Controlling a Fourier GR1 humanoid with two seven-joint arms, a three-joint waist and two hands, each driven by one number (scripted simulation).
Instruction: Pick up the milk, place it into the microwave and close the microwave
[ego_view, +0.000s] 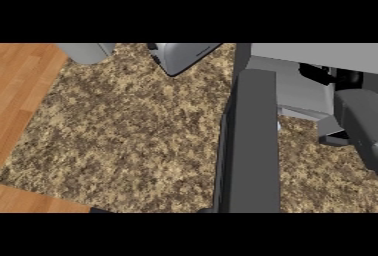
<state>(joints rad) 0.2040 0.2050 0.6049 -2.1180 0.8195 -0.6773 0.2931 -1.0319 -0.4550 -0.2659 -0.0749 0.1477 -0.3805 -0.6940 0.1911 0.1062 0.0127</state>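
The robot's right hand (317, 74) shows only as black shapes deep in the open cavity of the microwave (325, 54) at the far right, and whether it is apart, together or clamped on anything cannot be told. Its grey forearm (359, 125) runs in along the right edge of the view, crossing the front lip of the cavity from the near side. The milk cannot be made out anywhere in the view, and whether it sits behind the hand inside the oven cannot be told.

Just left of the forearm stands the microwave door (251, 150), a dark grey slab swung wide open. It runs from the oven's left corner straight toward the near edge and walls off the right part of the counter. Between door and forearm lies a narrow strip of pale oven floor, with speckled stone nearer the viewer.

Left of the door the counter (133, 140) spreads broad and bare, a mottled tan and brown granite. Its left edge slants from far right to near left, and its near corner cuts in at the lower left. At the far edge sit a silver appliance with a dark rim (181, 57), tilted, and further left a pale grey object (86, 51) that is cut off by the top of the view. The two are apart, and both are well clear of the door. Beyond the counter's left and near-left edges shows warm orange wood flooring (22, 85).
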